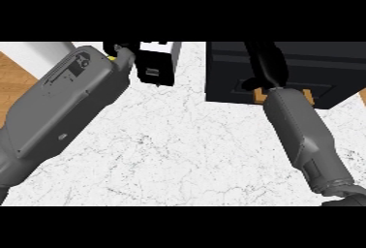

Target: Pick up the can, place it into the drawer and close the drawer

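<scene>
Lying across the white marble counter top (pixel 178 155) are two grey forearms, one from each lower corner of the head view. One black drawer cabinet (pixel 300 63) stands on the counter at the upper right, its dark front panel facing the robot, with a tan wooden handle (pixel 259 95) showing in two short pieces on either side of the right wrist. The black right hand (pixel 266 65) reaches up over that front panel, directly above the handle; how far its fingers are curled cannot be told against the dark cabinet, nor whether it holds anything. The drawer front looks flush with the cabinet, though this is hard to judge.

The left forearm slants up toward the top edge, where the black left hand (pixel 116 48) shows only in part beside a small yellow spot at the wrist; its fingers cannot be made out. Just right of it sits one black-and-white boxy object (pixel 159 65).

No can is visible anywhere. One strip of brown wooden floor (pixel 14 87) shows at left.
</scene>
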You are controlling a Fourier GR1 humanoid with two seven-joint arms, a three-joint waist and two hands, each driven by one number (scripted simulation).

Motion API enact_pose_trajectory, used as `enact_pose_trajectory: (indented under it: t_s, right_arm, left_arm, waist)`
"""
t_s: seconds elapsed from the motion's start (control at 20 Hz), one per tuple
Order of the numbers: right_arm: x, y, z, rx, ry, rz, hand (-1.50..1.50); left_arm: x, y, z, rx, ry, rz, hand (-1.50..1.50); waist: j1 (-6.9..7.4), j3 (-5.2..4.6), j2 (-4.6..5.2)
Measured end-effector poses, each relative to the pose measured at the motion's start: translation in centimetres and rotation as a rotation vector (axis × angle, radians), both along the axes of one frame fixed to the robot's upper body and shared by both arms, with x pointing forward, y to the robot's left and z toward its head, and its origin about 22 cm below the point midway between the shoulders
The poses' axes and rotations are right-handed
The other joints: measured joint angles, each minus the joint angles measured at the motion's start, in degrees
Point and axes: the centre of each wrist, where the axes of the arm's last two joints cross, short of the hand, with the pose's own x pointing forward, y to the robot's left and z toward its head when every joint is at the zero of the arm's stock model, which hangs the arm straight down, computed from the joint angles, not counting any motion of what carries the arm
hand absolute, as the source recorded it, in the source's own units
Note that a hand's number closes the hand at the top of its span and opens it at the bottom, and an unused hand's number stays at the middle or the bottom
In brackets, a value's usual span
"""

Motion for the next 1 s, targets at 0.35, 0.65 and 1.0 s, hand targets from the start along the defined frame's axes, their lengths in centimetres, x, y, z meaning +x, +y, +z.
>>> enact_pose_trajectory:
  t_s: [0.35, 0.65, 1.0]
  right_arm:
    - [1.4, 0.1, 1.5, 0.010, -0.035, -0.037, -1.50]
    - [2.2, 0.2, 2.8, -0.009, -0.024, -0.067, -1.50]
    - [2.7, 0.5, 3.6, -0.009, 0.036, -0.025, -1.50]
  left_arm:
    - [-0.6, 1.0, 0.8, 0.009, -0.012, -0.018, -1.50]
    - [-1.2, 1.3, 1.0, 0.012, -0.015, -0.024, -1.50]
    - [-1.7, 1.8, 1.2, 0.004, -0.012, -0.030, -1.50]
  waist:
    - [0.88, 0.47, 0.89]
    - [1.41, 0.75, 1.52]
    - [2.20, 0.88, 1.96]
